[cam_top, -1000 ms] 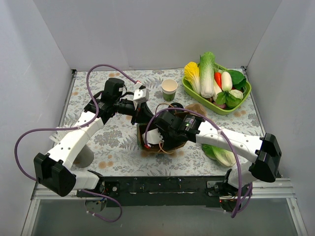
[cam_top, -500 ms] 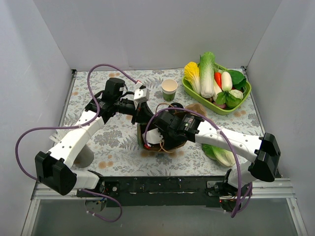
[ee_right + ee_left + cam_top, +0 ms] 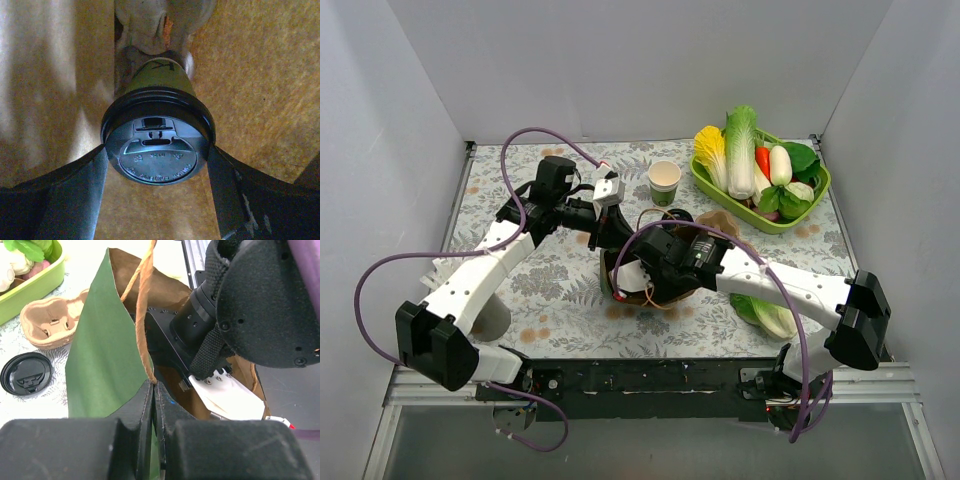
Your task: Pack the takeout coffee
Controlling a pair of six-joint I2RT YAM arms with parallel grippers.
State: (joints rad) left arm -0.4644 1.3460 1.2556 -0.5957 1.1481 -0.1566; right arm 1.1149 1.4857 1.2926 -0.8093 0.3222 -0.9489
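Deep inside the brown paper bag stands a takeout coffee, a lidded cup with a black lid over a green wall. My right gripper is shut on it, one finger against each side of the lid's rim. The bag sits mid-table with the right arm reaching into it. My left gripper is shut on the bag's top edge by the twine handle and holds the green-sided bag up. A second cup, cream over green and with no lid on, stands behind the bag. A loose black lid lies near it.
A brown pulp cup tray lies right of the bag. At the back right stands a green basket of vegetables. A cabbage lies under the right arm. A grey cup is half hidden by the left arm.
The left arm's elbow has shifted slightly to the right. Both grips and the bag stay as they were.
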